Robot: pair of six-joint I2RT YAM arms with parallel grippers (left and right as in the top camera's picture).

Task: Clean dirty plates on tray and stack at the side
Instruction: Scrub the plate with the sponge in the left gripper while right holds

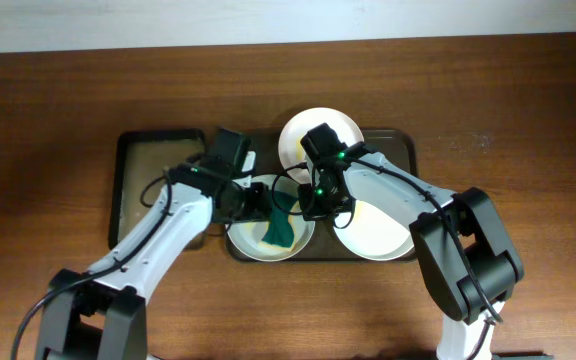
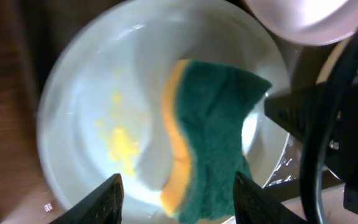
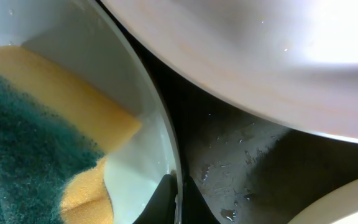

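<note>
Three white plates lie on the dark tray (image 1: 396,146). The front left plate (image 1: 247,240) holds a green and yellow sponge (image 1: 280,233). My left gripper (image 1: 252,201) hovers open over this plate. In the left wrist view the plate (image 2: 82,93) shows yellow smears and the sponge (image 2: 219,118) lies between my open fingers (image 2: 179,199). My right gripper (image 1: 313,206) is shut on this plate's right rim (image 3: 161,124), with its fingers (image 3: 178,200) pinching the edge. The back plate (image 1: 340,124) and the front right plate (image 1: 380,236) lie near my right arm.
A smaller black tray (image 1: 126,190) sits left of the big tray on the brown wooden table. In the right wrist view the wet tray floor (image 3: 241,162) shows between the plates, with the back plate (image 3: 260,50) above it.
</note>
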